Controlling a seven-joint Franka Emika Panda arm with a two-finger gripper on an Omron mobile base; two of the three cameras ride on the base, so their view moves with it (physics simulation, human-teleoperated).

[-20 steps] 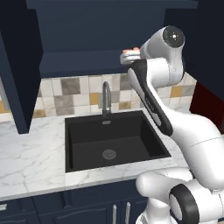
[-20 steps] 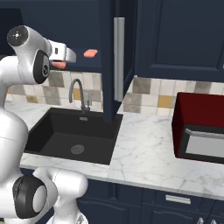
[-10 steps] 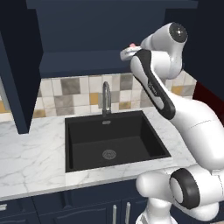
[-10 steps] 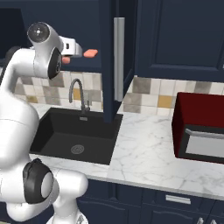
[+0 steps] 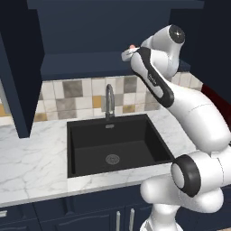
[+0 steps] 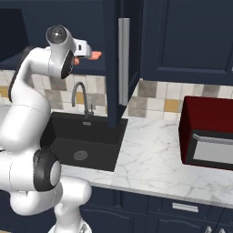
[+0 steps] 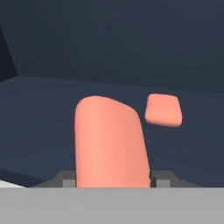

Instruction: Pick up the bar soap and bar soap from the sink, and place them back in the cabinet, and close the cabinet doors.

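Gripper (image 7: 109, 179) clamped on one soap bar (image 7: 109, 142), raised over the navy shelf (image 7: 39, 131) inside the open cabinet (image 5: 108, 36). Second soap bar (image 7: 163, 109) lying flat on that shelf, farther back, apart from the first.

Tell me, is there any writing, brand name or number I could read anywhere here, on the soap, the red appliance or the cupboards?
None: no words, numbers or signs can be read.
The held bar soap and the second bar soap on the cabinet shelf are plain pink.
The red appliance, cabinet door, sink and wall tiles carry no lettering.
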